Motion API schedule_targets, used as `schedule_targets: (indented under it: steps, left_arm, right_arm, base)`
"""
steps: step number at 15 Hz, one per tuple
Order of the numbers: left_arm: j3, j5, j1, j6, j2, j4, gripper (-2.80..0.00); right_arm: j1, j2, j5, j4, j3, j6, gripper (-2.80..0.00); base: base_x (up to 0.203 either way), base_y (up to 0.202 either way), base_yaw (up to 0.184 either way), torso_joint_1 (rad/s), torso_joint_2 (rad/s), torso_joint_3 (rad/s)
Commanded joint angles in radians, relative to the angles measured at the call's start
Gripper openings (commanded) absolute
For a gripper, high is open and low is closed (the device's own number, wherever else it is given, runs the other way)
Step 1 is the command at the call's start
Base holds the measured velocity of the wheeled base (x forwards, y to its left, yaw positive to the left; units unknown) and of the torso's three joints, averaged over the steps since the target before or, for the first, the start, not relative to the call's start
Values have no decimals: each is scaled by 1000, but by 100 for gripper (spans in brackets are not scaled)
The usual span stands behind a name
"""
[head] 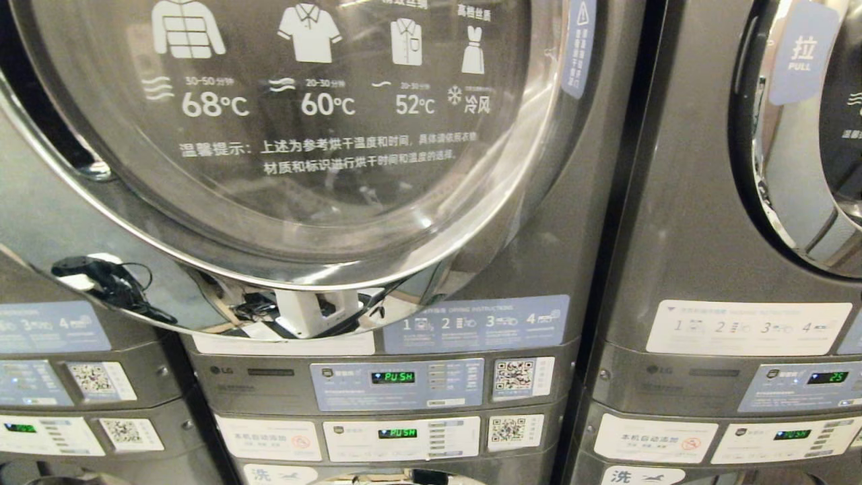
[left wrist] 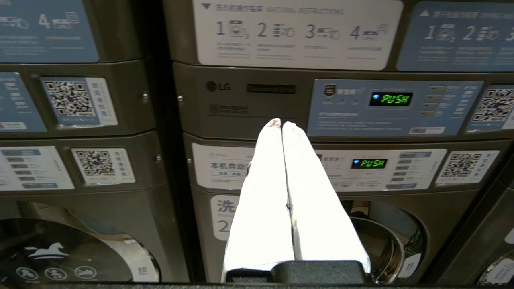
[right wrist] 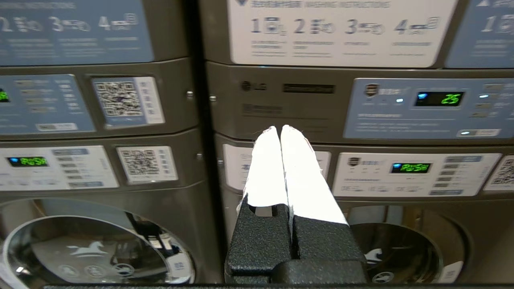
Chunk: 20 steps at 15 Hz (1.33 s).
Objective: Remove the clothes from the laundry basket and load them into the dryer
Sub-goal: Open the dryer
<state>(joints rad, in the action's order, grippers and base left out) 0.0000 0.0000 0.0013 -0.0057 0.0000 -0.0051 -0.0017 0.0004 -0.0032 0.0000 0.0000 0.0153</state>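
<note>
The dryer's round glass door (head: pixel 289 135), with a chrome rim and white temperature labels, fills the upper left of the head view and looks swung out toward me. The laundry basket and the clothes are out of view. Neither arm shows in the head view. My left gripper (left wrist: pixel 281 123) is shut, its white-wrapped fingers pressed together with nothing between them, pointing at the grey machine's control panels (left wrist: pixel 391 99). My right gripper (right wrist: pixel 280 128) is likewise shut and empty, in front of the neighbouring machine's panel (right wrist: pixel 437 99).
A row of stacked grey machines stands close ahead. A second dryer door (head: pixel 808 135) is at the right. Green displays (head: pixel 394 377) glow on the panels. Lower washer portholes (left wrist: pixel 385 241) (right wrist: pixel 401 249) sit beneath both grippers.
</note>
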Motion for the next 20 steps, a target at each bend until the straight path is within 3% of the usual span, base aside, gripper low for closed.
schedule_targets:
  steps: [1, 7, 18, 20]
  left_arm:
    - [0, 0, -1, 0, 0, -1, -280]
    - [0, 0, -1, 1, 0, -1, -280]
    - [0, -2, 0, 4, 0, -1, -280]
    - [0, -1, 0, 4, 1, -1, -280]
  right_arm:
    - [0, 0, 0, 0, 0, 0, -280]
    - [0, 0, 0, 0, 0, 0, -280]
    - [0, 0, 0, 0, 0, -2, -280]
    - [0, 0, 0, 0, 0, -1, -280]
  base:
    - [0, -193, 0, 2, 0, 2]
    - [0, -169, 4, 2, 2, 1]
    - [0, 0, 0, 0, 0, 0]
    - [-165, 0, 1, 13, 20, 5]
